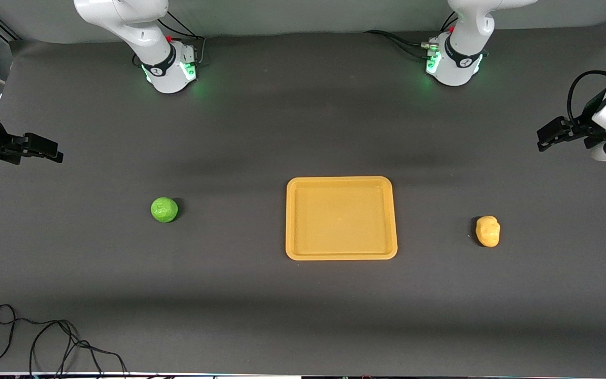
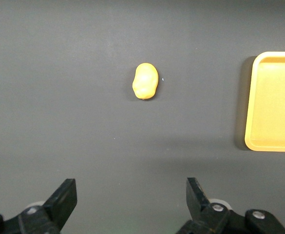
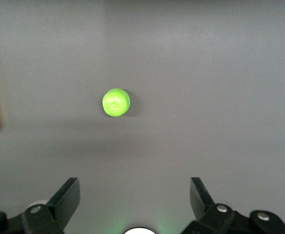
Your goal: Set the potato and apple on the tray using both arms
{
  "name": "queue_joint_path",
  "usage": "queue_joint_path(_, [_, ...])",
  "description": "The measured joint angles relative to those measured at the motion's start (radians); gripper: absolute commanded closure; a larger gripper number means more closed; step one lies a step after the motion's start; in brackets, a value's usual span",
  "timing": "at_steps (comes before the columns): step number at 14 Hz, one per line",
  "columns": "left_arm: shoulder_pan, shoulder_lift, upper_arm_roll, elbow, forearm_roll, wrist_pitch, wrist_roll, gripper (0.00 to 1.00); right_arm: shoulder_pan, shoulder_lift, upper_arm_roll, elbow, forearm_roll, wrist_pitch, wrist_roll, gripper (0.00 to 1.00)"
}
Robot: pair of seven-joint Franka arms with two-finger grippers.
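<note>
On the dark table (image 1: 303, 131) the orange tray (image 1: 341, 184) lies flat in the middle, and nothing is in it. Toward the right arm's end of the table sits the green apple (image 1: 164, 209), well apart from the tray. Toward the left arm's end sits the yellow potato (image 1: 487, 231), also well apart from the tray and a little nearer to the front camera than the apple.

No picking up has begun, I think. Both pieces of food lie on the table and neither one is touched.

Up in the air at the right arm's end of the table hangs the right gripper (image 1: 45, 150). In the right wrist view the right gripper (image 3: 135, 195) has its fingers spread wide, with nothing between them, and the apple (image 3: 116, 102) lies on the table well ahead of it.

Up at the left arm's end of the table hangs the left gripper (image 1: 550, 138). In the left wrist view the left gripper (image 2: 132, 194) also has its fingers spread wide and holds nothing. The potato (image 2: 145, 81) lies ahead of it, with a corner of the tray (image 2: 252, 97) off to one side.

Next, I think, each arm needs to move over its own food, go down with the fingers on both sides of it, and squeeze. The apple is round, so it may roll if it is bumped.
</note>
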Motion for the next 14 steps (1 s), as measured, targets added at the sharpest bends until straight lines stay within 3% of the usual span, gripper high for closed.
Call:
queue_joint_path(4, [-0.001,0.030,-0.004,-0.004,-0.001,-0.017,0.027,0.00,0.000,0.000,0.000,0.001,0.000,0.000,0.011,0.00])
queue_joint_path(7, [-0.002,0.124,-0.006,-0.007,-0.024,-0.048,0.102,0.00,0.000,0.000,0.000,0.002,0.000,0.000,0.013,0.00])
queue_joint_path(10, [-0.002,0.221,-0.006,-0.006,-0.019,0.075,0.123,0.00,0.000,0.001,0.000,0.002,0.000,0.000,0.013,0.00])
queue_joint_path(14, [-0.002,0.385,-0.005,-0.016,-0.002,0.332,0.134,0.00,0.000,0.001,0.000,0.004,0.000,0.000,0.013,0.00])
